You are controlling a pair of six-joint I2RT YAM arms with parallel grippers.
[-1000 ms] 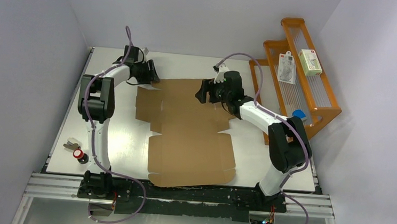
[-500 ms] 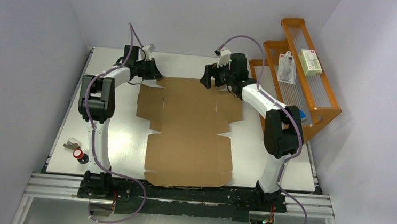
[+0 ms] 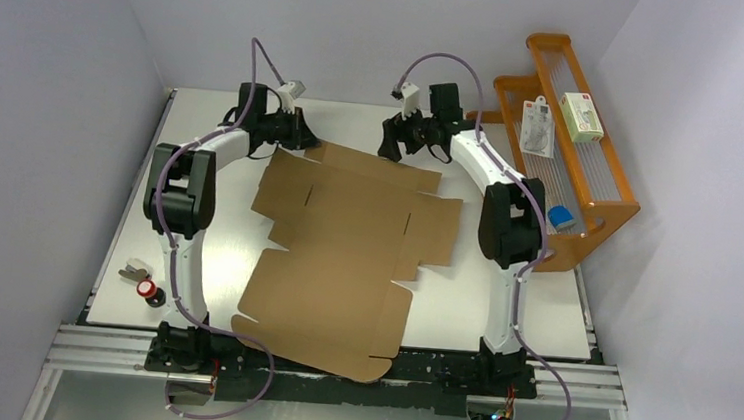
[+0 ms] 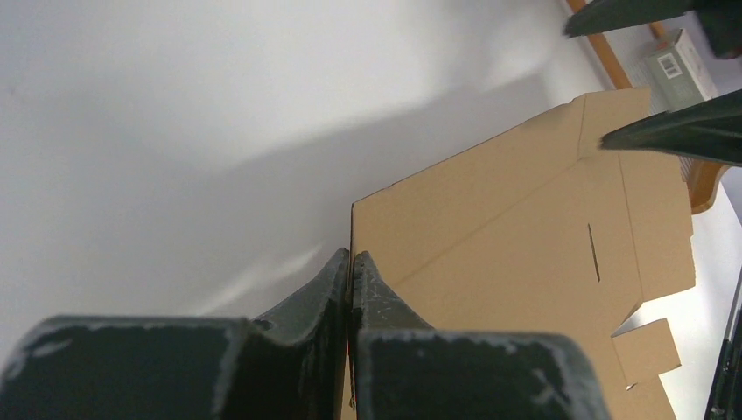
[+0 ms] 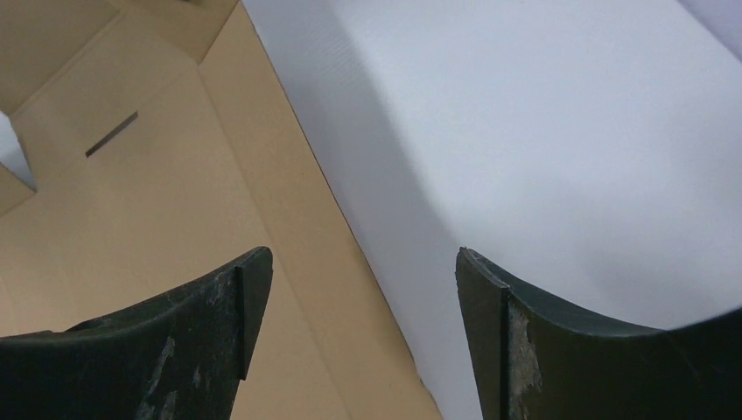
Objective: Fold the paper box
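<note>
Now, left gripper [image 4: 351,264] tight on flat brown paper box [image 4: 525,229] corner, right gripper [image 5: 363,264] apart.

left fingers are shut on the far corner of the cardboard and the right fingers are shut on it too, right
No: the right fingers are open, gripping nothing, as the right wrist view shows. The left fingers are shut on the far corner of the paper box.

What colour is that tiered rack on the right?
Orange tiered rack, clearest in the top external view.
</note>
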